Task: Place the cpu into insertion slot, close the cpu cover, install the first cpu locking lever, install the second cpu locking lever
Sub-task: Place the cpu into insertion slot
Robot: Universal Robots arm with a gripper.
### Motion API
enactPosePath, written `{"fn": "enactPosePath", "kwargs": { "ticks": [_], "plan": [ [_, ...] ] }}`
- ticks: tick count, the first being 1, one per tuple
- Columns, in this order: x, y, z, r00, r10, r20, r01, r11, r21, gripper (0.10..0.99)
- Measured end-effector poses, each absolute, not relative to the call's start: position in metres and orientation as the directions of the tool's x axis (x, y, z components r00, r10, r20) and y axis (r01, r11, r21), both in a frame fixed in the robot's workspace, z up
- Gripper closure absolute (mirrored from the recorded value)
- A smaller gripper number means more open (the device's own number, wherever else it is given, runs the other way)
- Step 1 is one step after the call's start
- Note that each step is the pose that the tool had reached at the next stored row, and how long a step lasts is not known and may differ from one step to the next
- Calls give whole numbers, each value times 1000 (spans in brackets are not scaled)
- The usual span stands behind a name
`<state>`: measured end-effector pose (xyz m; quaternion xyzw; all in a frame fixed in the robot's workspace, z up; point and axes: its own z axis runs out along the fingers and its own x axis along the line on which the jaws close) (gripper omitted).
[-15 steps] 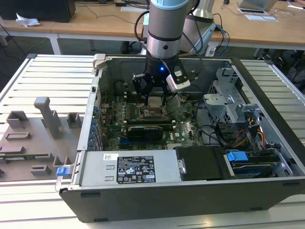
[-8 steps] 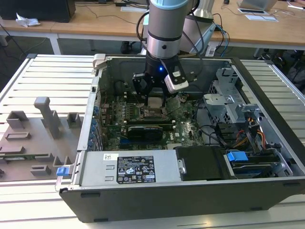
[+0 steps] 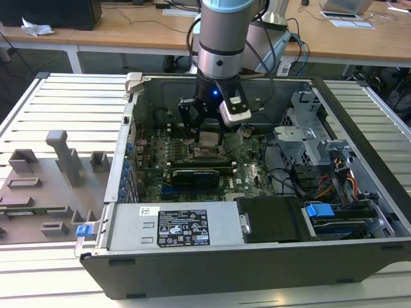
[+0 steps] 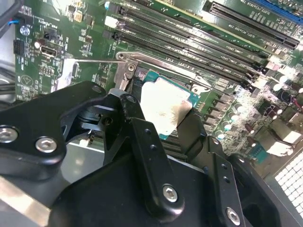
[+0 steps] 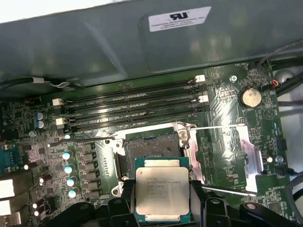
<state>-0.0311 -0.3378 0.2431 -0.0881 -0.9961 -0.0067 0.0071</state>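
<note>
Exterior view, centre frame: the tool [image 3: 207, 126] clamps the cpu [image 3: 209, 136] edgewise, level over the insertion slot [image 3: 205, 154]. First wrist view: cpu cover [image 5: 250, 156] folded back; slot bare.

Even room light; glare whitens the cpu [image 4: 163, 109] top.

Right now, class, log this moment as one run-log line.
gripper: shut on cpu | cpu: held, not seated | socket: empty | cpu cover: open
</note>
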Motion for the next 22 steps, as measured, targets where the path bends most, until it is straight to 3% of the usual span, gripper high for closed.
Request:
{"fn": "enactPosePath", "kwargs": {
  "ticks": [22],
  "plan": [
    [-31,-338,241,-948,319,6,319,948,-24,545]
  ]
}}
